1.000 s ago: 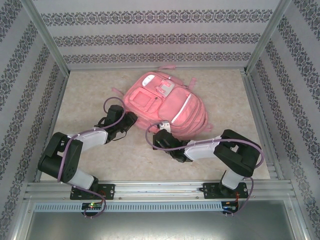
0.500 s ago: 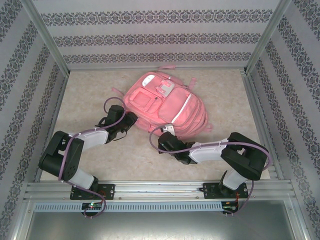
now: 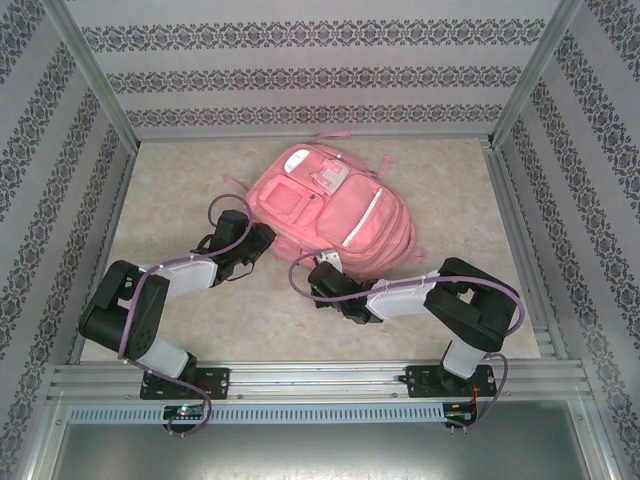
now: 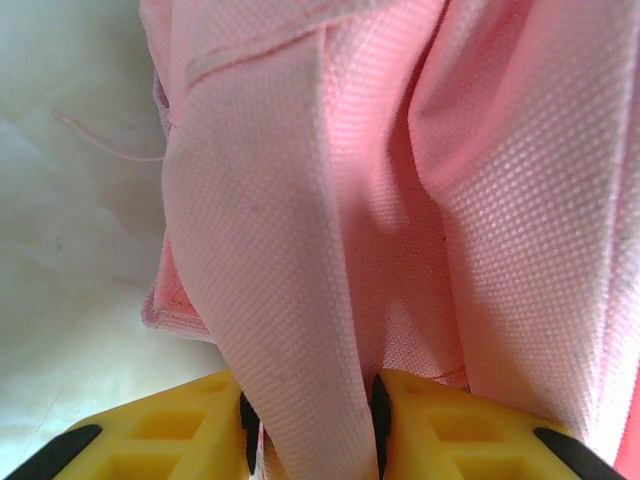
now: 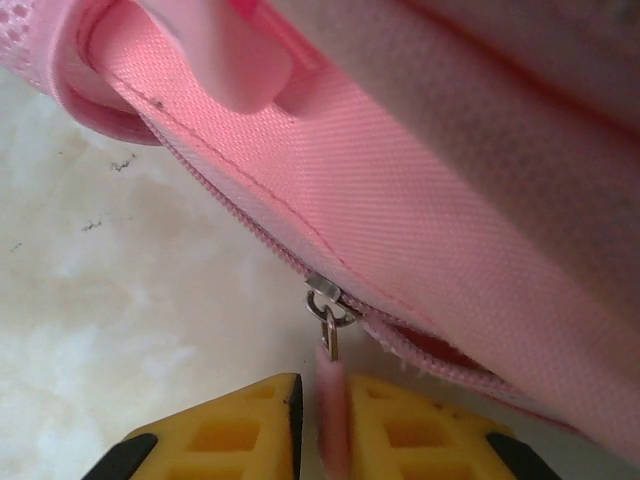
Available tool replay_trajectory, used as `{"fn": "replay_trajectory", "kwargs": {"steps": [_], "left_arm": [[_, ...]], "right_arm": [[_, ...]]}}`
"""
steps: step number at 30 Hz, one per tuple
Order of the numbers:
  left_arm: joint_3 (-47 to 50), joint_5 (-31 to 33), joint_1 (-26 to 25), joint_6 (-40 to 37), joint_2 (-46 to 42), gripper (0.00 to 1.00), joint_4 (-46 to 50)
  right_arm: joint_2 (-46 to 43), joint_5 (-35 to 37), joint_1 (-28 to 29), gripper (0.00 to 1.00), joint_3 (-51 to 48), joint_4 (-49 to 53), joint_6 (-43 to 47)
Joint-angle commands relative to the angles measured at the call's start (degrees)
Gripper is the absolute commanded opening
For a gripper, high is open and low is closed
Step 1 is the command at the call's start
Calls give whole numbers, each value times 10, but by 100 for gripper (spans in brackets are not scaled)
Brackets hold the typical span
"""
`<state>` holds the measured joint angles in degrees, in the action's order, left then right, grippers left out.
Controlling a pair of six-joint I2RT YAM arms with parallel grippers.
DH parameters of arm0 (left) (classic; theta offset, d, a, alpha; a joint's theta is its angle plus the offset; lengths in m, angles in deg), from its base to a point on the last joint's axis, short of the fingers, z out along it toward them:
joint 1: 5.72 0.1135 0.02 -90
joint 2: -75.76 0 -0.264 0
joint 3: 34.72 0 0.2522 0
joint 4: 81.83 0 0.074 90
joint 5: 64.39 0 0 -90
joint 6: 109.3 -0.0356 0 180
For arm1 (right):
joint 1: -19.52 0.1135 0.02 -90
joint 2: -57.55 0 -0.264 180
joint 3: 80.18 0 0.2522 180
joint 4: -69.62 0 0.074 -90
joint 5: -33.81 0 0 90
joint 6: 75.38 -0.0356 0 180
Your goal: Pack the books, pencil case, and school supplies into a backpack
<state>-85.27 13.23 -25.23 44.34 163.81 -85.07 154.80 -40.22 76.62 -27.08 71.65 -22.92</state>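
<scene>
Left hand [image 4: 312,432] clenches a fabric fold [image 4: 270,250] of the backpack, right hand [image 5: 325,430] is open around the zipper pull [image 5: 329,385].

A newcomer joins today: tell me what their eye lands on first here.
The big pink backpack lies flat on the table. At its left edge the left claw pinches a fold of its fabric; at its near edge the right claw is open around the zipper pull.

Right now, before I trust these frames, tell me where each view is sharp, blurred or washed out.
Top external: evenly lit and sharp, only faint shadows on the table. Left wrist: weave of the backpack crisp, table at left washed out. Right wrist: zipper slider in focus, zipper pull and upper-right fabric blurred.
</scene>
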Motion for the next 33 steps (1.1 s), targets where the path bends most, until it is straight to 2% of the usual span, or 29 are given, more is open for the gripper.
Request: {"fn": "replay_trajectory", "kwargs": {"steps": [1,3,8,16,25,31,33], "left_arm": [[-6,-7,-1,9,8,36,-39],[-6,-7,0,9,9,36,-40],[-12,-1,0,4,8,35,-30],[-36,43,4,-13,8,31,15],[-89,58,11,-32,37,28,54],[-164,68,25,-96,63,31,132],[-172,53,38,-94,68,34,140]], "right_arm": [[25,-16,-11,24,-3,48,-11],[28,-17,-13,23,-5,47,-15],[11,-22,-15,0,-15,42,-9],[-68,-18,-16,0,-61,62,-1],[-156,-16,-16,0,-107,103,-15],[-204,-64,-15,0,-92,141,8],[-201,-64,-7,0,-81,130,20]]}}
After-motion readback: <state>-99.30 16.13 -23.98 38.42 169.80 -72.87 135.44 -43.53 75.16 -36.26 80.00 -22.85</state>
